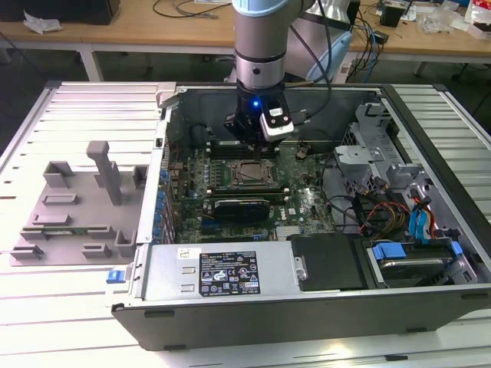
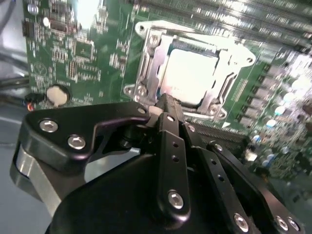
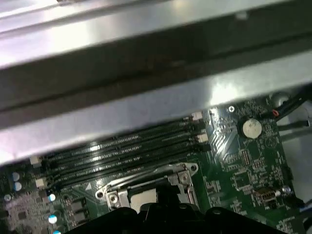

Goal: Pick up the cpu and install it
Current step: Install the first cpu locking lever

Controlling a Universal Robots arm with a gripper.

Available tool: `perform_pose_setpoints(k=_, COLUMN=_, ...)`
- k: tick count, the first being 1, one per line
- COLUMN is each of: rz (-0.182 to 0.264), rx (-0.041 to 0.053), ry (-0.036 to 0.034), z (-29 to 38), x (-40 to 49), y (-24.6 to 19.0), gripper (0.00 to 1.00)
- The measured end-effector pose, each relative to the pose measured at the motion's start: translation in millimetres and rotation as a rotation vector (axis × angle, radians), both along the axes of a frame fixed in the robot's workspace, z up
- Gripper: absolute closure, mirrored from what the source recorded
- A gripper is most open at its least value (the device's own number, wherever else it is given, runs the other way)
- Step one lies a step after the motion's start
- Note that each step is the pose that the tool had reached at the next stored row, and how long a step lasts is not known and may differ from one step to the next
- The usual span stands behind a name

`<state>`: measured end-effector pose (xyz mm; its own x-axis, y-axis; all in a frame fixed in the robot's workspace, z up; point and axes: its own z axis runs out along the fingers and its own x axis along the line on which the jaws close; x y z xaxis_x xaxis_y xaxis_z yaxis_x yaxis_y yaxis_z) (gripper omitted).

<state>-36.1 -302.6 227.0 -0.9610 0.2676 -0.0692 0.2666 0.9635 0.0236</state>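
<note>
- Black end effector [image 2: 168, 105] hangs low inside the open computer case [image 1: 307, 307], in the upper middle of the exterior view; its fingers look closed together, holding nothing.
- Just past its tip, the cpu [image 2: 192, 75] lies flat in the socket frame [image 2: 146, 63], shiny and pale.
- Green motherboard [image 1: 307, 203] spreads around the socket.
- Grey fixture blocks [image 1: 77, 207] sit on the worktop [image 1: 46, 299] at the exterior view's left.

Green motherboard [image 1: 307, 203], shiny silver cpu [image 2: 192, 75], black claw [image 2: 163, 105], grey fixture blocks [image 1: 77, 207]
</note>
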Motion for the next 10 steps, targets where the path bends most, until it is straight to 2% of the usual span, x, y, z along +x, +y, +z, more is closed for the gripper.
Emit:
perform_pose_setpoints(k=3, rz=0.001, rx=-0.0020, ry=0.0000, z=-0.1, x=-1.1, y=-6.3, gripper=0.89)
perform_pose_setpoints(k=8, rz=0.030, rx=-0.0109, ry=-0.0001, z=-0.4, x=-3.8, y=-7.6, gripper=0.89)
perform_pose_setpoints(k=10, rz=0.103, rx=-0.0111, ry=-0.0005, z=-1.3, x=-4.0, y=-7.6, gripper=0.89)
